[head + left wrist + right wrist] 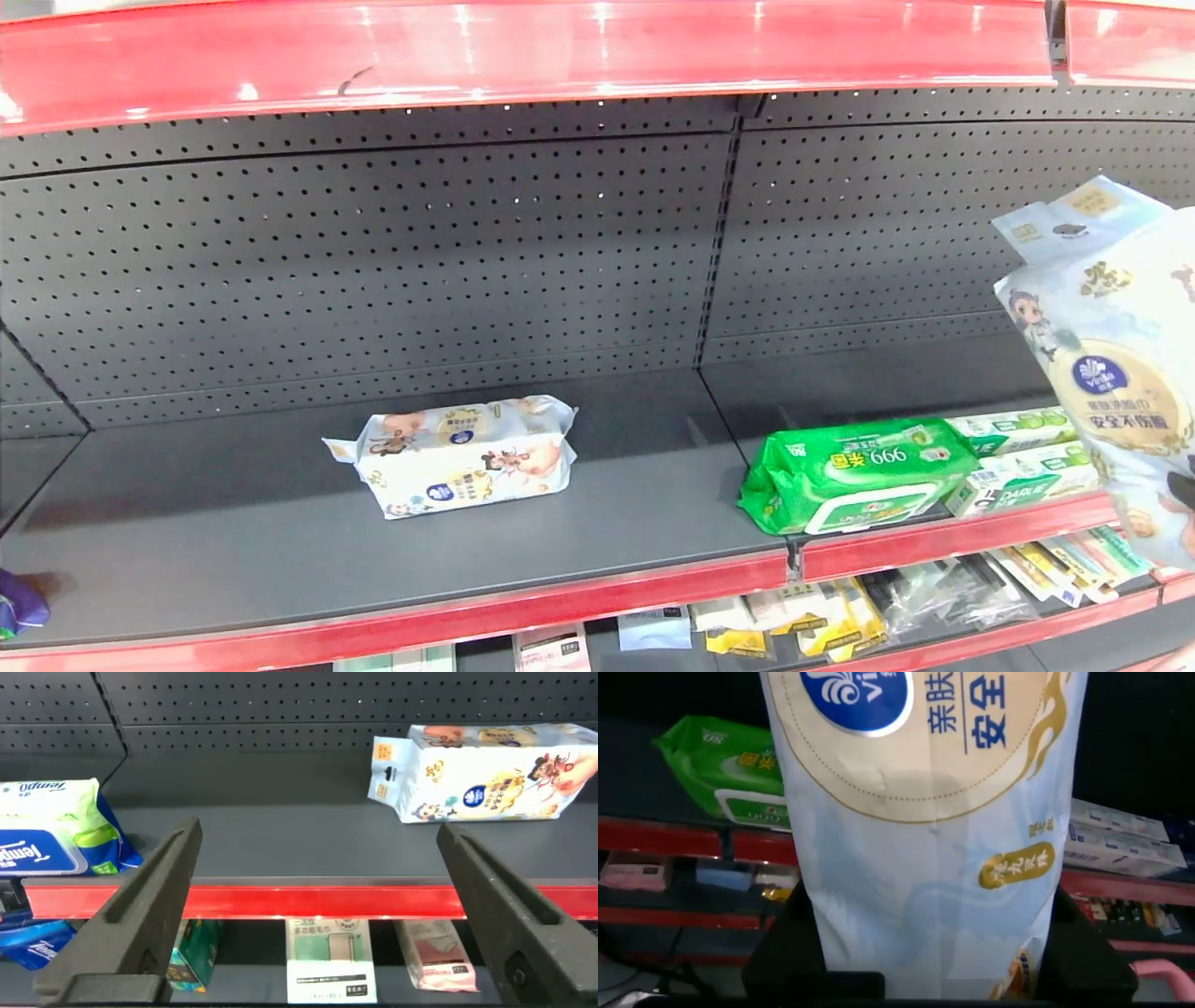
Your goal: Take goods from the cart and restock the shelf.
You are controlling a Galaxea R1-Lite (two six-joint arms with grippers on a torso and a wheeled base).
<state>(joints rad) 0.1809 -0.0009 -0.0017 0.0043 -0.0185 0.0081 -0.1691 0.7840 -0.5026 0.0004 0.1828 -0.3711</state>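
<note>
Behind the dark grey metal shelf board point(233, 523) stands a perforated grey back panel point(373, 261); above, a glossy red fascia point(467, 56) glints.

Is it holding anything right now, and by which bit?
Right tool clamps the white pack across its sides near the lower end; left tool is open, empty.

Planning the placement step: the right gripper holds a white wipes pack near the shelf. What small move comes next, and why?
Probably carry the held white pack left, toward the bare shelf beside the matching white pack. The right gripper is shut on it far right, past the green wipes pack, away from its kind.
</note>
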